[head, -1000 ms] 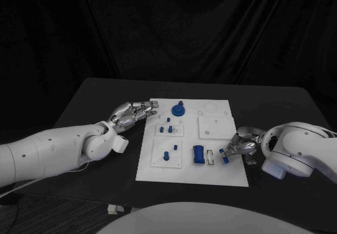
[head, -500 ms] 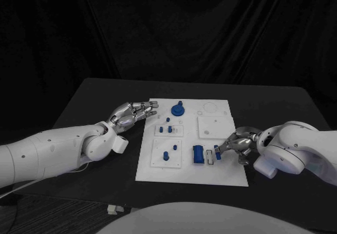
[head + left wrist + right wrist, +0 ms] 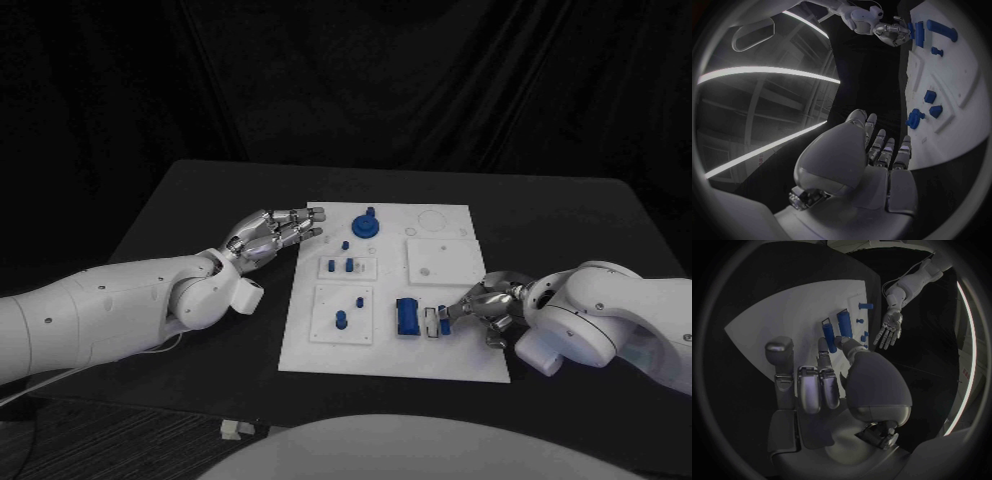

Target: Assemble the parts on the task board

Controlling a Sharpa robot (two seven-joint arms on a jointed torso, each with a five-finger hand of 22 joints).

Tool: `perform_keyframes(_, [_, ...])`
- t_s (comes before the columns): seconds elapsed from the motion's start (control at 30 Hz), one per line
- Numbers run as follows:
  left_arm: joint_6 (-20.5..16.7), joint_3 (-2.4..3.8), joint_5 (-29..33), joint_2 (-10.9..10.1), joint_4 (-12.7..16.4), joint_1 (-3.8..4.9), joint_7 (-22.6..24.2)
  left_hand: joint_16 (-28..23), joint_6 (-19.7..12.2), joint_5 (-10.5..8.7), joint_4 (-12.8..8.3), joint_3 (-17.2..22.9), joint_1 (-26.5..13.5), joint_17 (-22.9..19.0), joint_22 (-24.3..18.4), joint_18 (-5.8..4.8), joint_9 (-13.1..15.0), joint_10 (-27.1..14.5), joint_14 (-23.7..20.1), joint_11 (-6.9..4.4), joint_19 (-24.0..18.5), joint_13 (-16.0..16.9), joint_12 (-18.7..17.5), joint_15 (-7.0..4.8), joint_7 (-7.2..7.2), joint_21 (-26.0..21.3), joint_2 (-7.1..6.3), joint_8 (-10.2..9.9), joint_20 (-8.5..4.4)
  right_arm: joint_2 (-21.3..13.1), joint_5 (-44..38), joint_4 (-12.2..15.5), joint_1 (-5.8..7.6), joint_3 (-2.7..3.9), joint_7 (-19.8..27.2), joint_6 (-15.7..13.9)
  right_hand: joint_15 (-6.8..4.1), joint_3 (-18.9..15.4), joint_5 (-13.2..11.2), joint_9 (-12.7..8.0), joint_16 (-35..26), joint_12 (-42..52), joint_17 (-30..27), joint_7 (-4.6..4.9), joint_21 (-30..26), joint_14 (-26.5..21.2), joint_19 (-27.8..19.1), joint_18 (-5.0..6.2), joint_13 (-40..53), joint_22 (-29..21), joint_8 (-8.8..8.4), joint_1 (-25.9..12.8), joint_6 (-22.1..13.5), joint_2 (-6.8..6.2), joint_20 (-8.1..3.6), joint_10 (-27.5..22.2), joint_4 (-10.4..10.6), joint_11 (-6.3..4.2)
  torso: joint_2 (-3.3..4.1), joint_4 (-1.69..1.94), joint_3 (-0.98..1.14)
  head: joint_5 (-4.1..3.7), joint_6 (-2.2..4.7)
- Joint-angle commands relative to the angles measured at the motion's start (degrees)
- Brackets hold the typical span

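Observation:
The white task board (image 3: pixel 389 355) lies mid-table. My right hand (image 3: pixel 486 305) reaches over its near right edge and pinches a small blue part (image 3: pixel 447 321) between thumb and finger, just right of a blue block (image 3: pixel 408 317) standing by a slot. In the right wrist view the pinched part (image 3: pixel 828 335) stands upright at the fingertips, beside the block (image 3: pixel 844 322). My left hand (image 3: pixel 274 232) hovers at the board's far left corner, fingers straight and apart, holding nothing. A round blue knob (image 3: pixel 366 225), two small pegs (image 3: pixel 339 266) and a single peg (image 3: pixel 342 320) stand on the board.
The black table (image 3: pixel 202 200) spreads round the board, with bare room to the left and at the back. My left forearm (image 3: pixel 130 310) lies along the table's near left side. A square white inset plate (image 3: pixel 443 259) sits on the board's right half.
My right hand has moved slightly left, carrying the small blue part a little closer to the blue block. The left hand has stayed put.

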Motion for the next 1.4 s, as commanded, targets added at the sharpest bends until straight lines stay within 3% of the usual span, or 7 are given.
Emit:
perform_keyframes(0.03, [0.67,0.05,0.32,0.07,0.12,-0.06,0.8,0.16,0.02,0.26,0.19,0.15,-0.19,0.09,0.02,-0.8,0.01,0.35,0.05,0.03,0.39,0.05,-0.05,0.46,0.56,0.26,-0.15,0.31,0.12,0.05,0.22,-0.01,-0.43,0.01,-0.84,-1.29,-0.16,0.48,-0.52,0.09,-0.33,0.2,6.88,-0.08,-0.29,4.58,-0.16,0.94,15.09,5.45,0.35,-0.53,-0.38,0.03,0.09,6.09,-0.1,0.04,0.01,0.01,0.01,-0.03,0.0])
perform_keyframes(0.43, [0.75,0.05,0.32,0.14,0.07,-0.06,0.74,0.16,0.02,0.26,0.19,0.15,-0.19,0.09,0.02,-0.8,0.01,0.35,0.05,0.03,0.39,0.05,-0.05,0.46,0.56,0.26,-0.15,0.31,0.12,0.48,-0.29,0.07,-0.95,0.01,-0.84,-1.82,-0.14,0.8,-2.77,0.61,-0.4,0.2,6.72,-0.07,-0.7,4.54,-0.32,0.99,15.09,5.35,0.65,-2.09,-0.71,0.27,0.14,6.09,0.1,0.07,-0.01,-0.03,0.0,-0.02,0.0])
perform_keyframes(1.0, [0.84,0.05,0.32,0.23,0.06,-0.07,0.67,0.08,0.02,0.31,0.22,0.23,-0.24,0.08,0.01,-0.86,0.01,0.35,0.03,0.02,0.43,0.04,-0.14,0.46,0.55,0.27,-0.22,0.32,0.12,1.45,-0.92,-0.46,-1.73,0.01,-0.88,-1.84,-0.13,0.95,-3.46,0.74,-0.5,0.2,6.48,-0.06,-1.3,4.5,-0.43,1.08,15.09,5.22,0.65,-2.3,-1.0,0.39,0.15,6.09,0.05,0.07,0.01,0.01,0.02,0.13,0.0])
perform_keyframes(1.4, [1.01,0.05,0.32,0.32,-0.05,-0.09,0.56,0.08,0.02,0.31,0.22,0.23,-0.24,0.08,0.01,-0.86,0.01,0.35,0.03,0.02,0.43,0.04,-0.14,0.46,0.55,0.27,-0.22,0.32,0.12,1.59,-2.29,-0.62,-2.18,0.01,-0.81,-2.49,-0.05,1.02,-5.34,1.09,-0.68,0.2,6.08,0.08,-1.87,4.42,-0.58,1.14,15.09,5.1,0.73,-2.83,-1.61,0.47,0.21,6.09,-0.04,0.19,-0.01,-0.01,0.01,0.12,0.0])
